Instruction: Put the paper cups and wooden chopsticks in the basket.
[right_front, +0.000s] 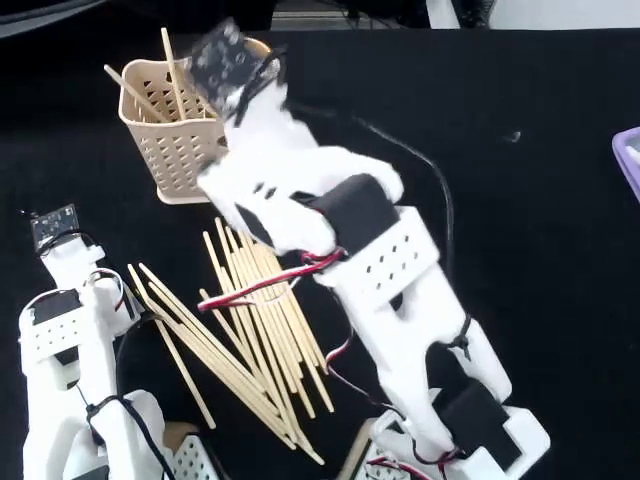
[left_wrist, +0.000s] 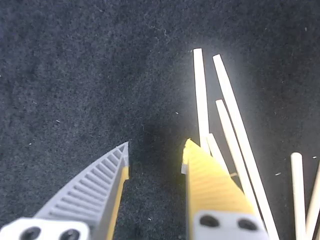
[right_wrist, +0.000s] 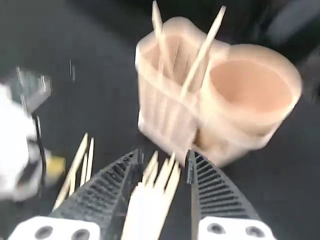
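Right arm at the basket with an empty gripper, left arm low over the table. The right gripper (right_wrist: 164, 152) holds nothing between its black jaws; the chopsticks lie on the table below and their tips fan out unevenly just short of the basket (right_front: 175, 140), which stands at the far left of the table (right_front: 520, 250) with two sticks (right_front: 172, 75) leaning inside. A paper cup (right_wrist: 250, 95) stands in the basket's round compartment. The left gripper (left_wrist: 156, 145) hangs spread and empty close over the black cloth, its yellow jaw just beside the ends of the loose chopsticks (right_front: 255, 330), which lie in a heap between the two arms. Likely faults from here: (a) the tips of sticks picked up later may not all clear the rim, so that some sticks catch on the wall or on the two leaning sticks and drop outside; (b) a bundle gripped along its length can slip or rotate when tilted, which would scatter sticks on release; (c) a push against the rim could tip the light basket and the cup with it; (d) a red wire (right_front: 265, 283) drapes over the heap and could drag sticks as the right arm swings; (e) the left jaws, closing flat on the cloth, may nudge sticks away rather than catch them.
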